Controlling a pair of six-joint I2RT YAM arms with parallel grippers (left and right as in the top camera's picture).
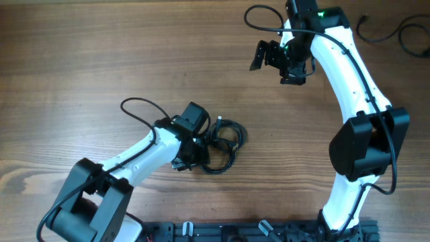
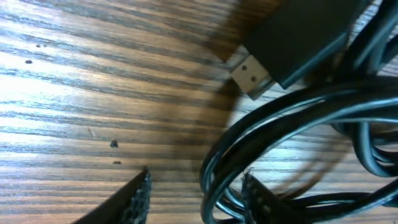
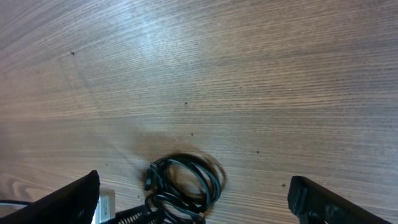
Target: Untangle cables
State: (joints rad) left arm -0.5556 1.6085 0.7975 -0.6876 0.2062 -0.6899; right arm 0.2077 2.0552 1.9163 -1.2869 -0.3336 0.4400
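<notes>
Left gripper (image 2: 196, 198), jaws open, straddles the coiled thin black cables (image 2: 311, 106); best to pinch one strand only (right gripper (image 1: 277, 62), jaws spread, waits).

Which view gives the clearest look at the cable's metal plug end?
Left wrist: the metal plug sits close up. Overhead and right wrist show only the small cable coil; plug too small there.

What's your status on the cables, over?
Left hand open, straddling strands of the cables, bundle coiled. Right hand open, empty, aloft. Nothing in the way.
</notes>
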